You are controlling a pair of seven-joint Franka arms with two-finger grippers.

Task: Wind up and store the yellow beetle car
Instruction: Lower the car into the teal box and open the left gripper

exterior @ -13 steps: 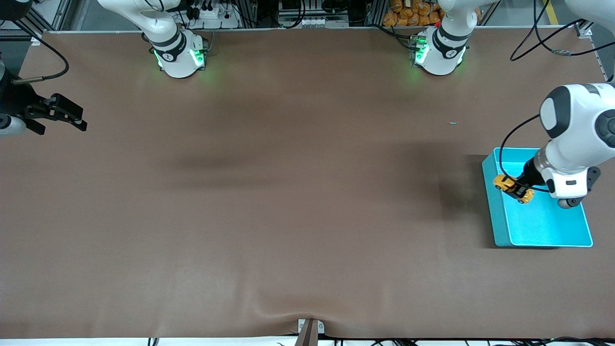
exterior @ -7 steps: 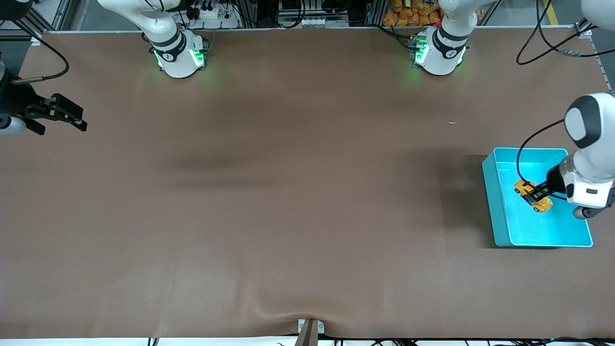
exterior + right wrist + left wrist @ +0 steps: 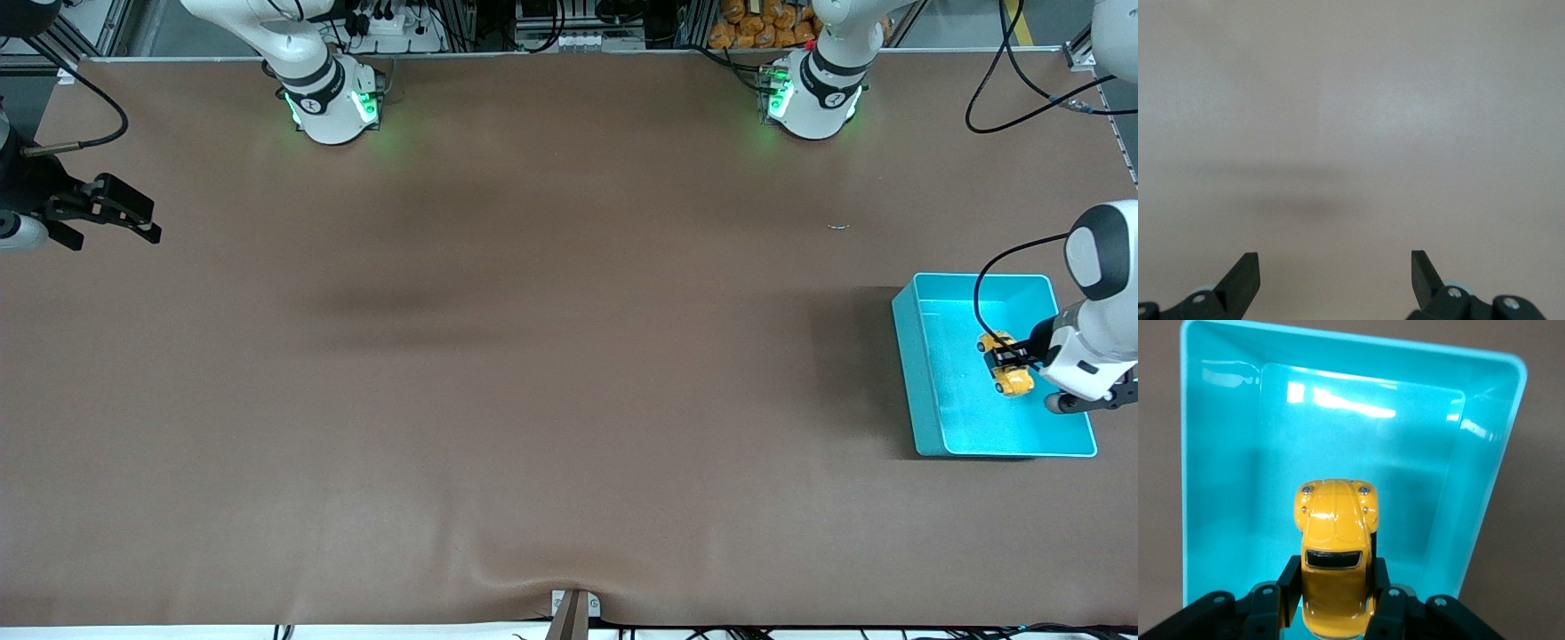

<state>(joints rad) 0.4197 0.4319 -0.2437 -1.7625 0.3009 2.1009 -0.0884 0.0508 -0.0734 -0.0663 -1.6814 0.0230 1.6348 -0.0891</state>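
Glossy, rounded yellow car (image 3: 1006, 364) (image 3: 1336, 553) clamped at its flanks in the left gripper (image 3: 1013, 360) (image 3: 1336, 600), held over the smooth teal plastic bin (image 3: 909, 356) (image 3: 1218, 487). Waiting over bare brown table (image 3: 533, 356), right gripper (image 3: 133, 220) (image 3: 1336, 273), fingers spread wide, holding nothing.

Beetle car (image 3: 1006, 364) in left tool (image 3: 1012, 359) over bin (image 3: 907, 356) at the left arm's table end.
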